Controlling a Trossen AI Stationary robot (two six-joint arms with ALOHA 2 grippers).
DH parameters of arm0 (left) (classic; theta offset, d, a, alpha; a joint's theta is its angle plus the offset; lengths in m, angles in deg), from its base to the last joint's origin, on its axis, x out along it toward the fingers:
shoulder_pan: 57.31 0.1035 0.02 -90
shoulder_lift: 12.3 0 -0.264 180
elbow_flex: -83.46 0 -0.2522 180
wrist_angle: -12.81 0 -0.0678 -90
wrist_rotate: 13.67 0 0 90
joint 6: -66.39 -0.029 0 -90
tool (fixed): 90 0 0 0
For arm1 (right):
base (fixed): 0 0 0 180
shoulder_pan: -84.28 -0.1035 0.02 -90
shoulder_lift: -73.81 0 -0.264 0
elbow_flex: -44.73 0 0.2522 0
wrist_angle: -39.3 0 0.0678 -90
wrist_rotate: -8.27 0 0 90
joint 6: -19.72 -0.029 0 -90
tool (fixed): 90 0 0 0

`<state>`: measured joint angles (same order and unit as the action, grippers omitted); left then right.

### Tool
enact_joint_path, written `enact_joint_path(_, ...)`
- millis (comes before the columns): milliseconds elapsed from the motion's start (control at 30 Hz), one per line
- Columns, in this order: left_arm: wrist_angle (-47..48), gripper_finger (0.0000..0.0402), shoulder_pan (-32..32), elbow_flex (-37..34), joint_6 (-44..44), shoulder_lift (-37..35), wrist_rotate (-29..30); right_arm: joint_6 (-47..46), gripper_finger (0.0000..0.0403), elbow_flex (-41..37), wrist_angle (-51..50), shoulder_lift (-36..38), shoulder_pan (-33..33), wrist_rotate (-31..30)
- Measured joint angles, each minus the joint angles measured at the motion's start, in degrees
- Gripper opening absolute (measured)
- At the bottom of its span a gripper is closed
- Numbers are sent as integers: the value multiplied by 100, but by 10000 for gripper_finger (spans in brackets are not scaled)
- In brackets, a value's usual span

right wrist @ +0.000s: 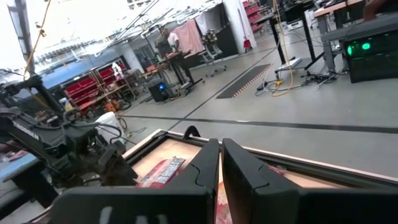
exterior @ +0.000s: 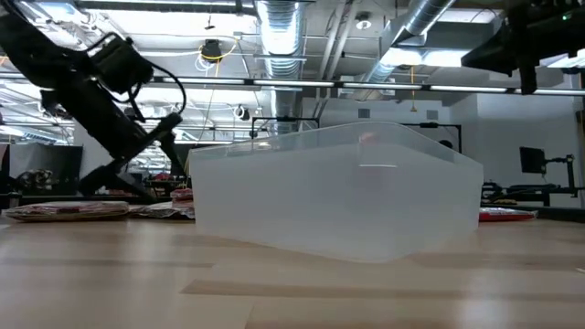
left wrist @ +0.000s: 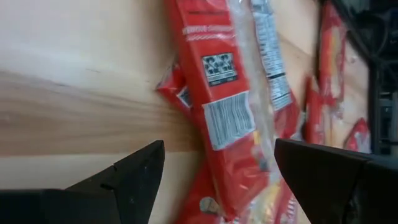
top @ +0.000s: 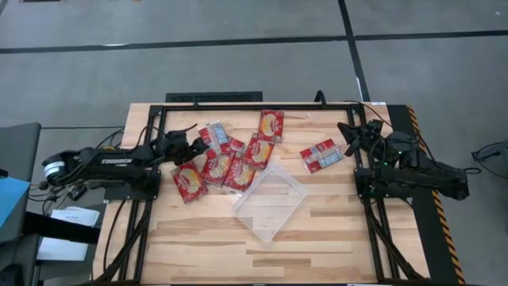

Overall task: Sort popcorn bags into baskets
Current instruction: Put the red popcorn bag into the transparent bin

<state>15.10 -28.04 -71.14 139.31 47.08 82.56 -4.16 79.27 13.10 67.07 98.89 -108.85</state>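
Observation:
Several red popcorn bags lie flat on the wooden table: a cluster (top: 230,163) left of centre, one (top: 271,125) farther back, one (top: 321,155) alone to the right. The clear basket (top: 270,200) stands near the middle and fills the low view (exterior: 338,192). My left gripper (top: 193,148) hangs open, tipped down over the cluster's left end. In its wrist view the fingers (left wrist: 140,177) stand apart on either side of a bag's label side (left wrist: 217,112) without touching it. My right gripper (top: 349,137) is raised at the table's right, pointing level, shut (right wrist: 221,165) and empty.
A black metal frame (top: 238,106) runs along the table's far edge and down both sides by the arm bases. Bare wood lies in front of the basket toward the near edge (top: 262,258). The room beyond holds benches and racks.

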Motion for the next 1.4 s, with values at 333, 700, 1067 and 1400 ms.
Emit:
enact_joint_path(333,-2152,280,51,68,127,1758,-399,-4,46,0,0,0,133,2)
enact_joint_path(700,-2149,125,41,711,119,2599,-837,-4,46,0,-52,0,128,2)
enact_joint_path(1067,-2087,16,20,765,781,1949,-1069,37,46,0,-50,0,128,2)
enact_joint_path(1400,-1473,4,-510,1188,1333,513,-482,38,46,0,-50,0,128,2)
